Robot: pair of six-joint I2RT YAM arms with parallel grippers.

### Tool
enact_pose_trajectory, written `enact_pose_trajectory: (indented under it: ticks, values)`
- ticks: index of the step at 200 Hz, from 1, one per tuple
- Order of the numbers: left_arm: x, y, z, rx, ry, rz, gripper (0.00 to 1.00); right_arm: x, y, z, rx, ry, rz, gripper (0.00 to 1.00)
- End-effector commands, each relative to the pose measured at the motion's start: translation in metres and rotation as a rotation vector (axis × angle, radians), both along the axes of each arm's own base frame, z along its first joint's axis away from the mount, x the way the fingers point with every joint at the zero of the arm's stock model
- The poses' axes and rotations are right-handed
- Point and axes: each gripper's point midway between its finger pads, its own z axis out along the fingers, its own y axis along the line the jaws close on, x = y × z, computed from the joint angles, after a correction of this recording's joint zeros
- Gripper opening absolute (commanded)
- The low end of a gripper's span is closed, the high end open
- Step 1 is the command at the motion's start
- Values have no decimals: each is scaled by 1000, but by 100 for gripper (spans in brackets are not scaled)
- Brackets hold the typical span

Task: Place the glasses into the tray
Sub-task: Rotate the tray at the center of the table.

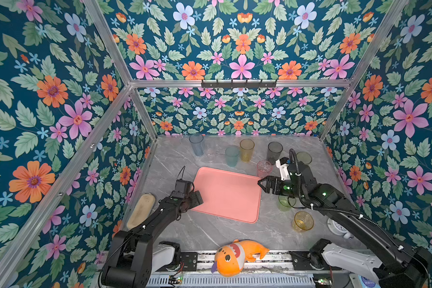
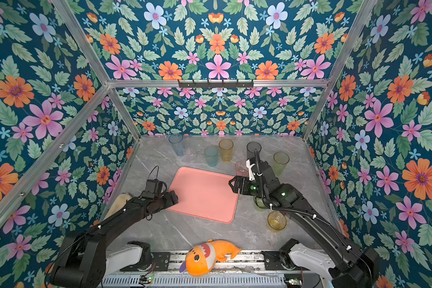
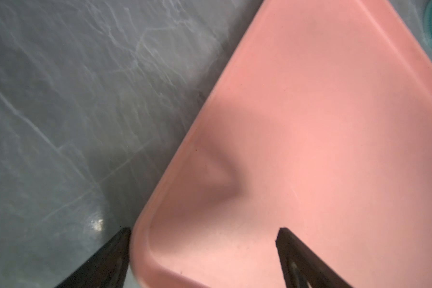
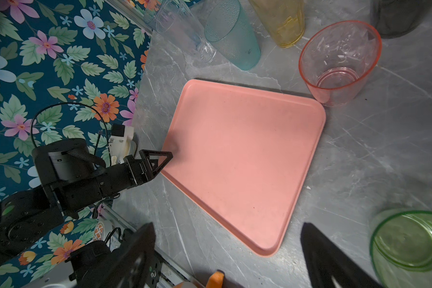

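The pink tray (image 1: 228,194) lies on the grey worktop (image 1: 210,232). The glasses (image 1: 232,155) stand outside it: a row behind, a pink glass (image 1: 264,168) at its far right corner, a green glass (image 1: 283,204) and a yellow glass (image 1: 302,220) to its right. The left hand (image 1: 198,198), released and empty, straddles the tray's left rim. The right hand (image 1: 261,183), likewise released, hovers over its right edge.

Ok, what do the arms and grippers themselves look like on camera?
The left arm and right arm are matte black with white base housings. The left gripper and right gripper are black, with triangular open-frame jaws. A ribbed black hose runs along the right arm, fixed by white ties; a thin black cable loops at the left wrist. Green lights glow on the right arm.
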Motion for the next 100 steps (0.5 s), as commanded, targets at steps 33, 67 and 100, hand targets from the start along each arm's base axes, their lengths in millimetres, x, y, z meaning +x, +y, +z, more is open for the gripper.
enact_pose_trajectory:
  ticks: [33,67,100]
  values:
    - [-7,-17,4,-27,6,-6,91,6,2,-3,-1,1,-12,92]
    - [-15,-28,8,-37,-1,-15,91,6,3,-6,11,7,-15,92]
    - [-26,-50,5,-69,2,-50,91,6,2,-8,6,10,-19,92]
